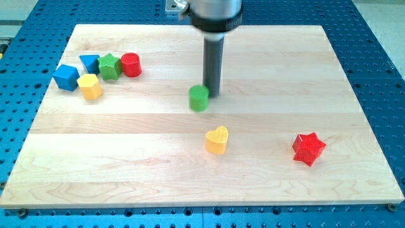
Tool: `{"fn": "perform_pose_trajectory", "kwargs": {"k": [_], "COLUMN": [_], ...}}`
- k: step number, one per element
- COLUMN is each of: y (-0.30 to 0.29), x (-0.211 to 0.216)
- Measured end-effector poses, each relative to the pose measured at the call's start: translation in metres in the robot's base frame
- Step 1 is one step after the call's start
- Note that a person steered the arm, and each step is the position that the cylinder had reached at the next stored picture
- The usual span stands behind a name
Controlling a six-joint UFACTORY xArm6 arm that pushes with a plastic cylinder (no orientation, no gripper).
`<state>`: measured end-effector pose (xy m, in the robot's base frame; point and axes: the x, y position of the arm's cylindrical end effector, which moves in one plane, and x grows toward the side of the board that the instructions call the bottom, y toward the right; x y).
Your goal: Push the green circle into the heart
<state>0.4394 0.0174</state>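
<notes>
The green circle point(199, 98) is a small green cylinder near the middle of the wooden board point(202, 177). The yellow heart point(217, 140) lies below it and slightly to the view's right, a short gap away. My tip point(212, 95) is the lower end of the dark rod, touching or nearly touching the green circle's upper right side.
A cluster sits at the view's upper left: a blue cube point(66, 76), a blue triangle point(90, 63), a green star point(109, 66), a red cylinder point(131, 64) and a yellow pentagon-like block point(90, 86). A red star point(308, 149) lies at the lower right.
</notes>
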Motion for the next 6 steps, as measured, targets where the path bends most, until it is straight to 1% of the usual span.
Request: {"fn": "perform_pose_trajectory", "kwargs": {"k": [1,2,3,4,5,6], "y": [-0.002,-0.01,-0.038,-0.062,-0.044,-0.072], "x": [0.039,-0.025,-0.053,0.013,0.068,0.083]}}
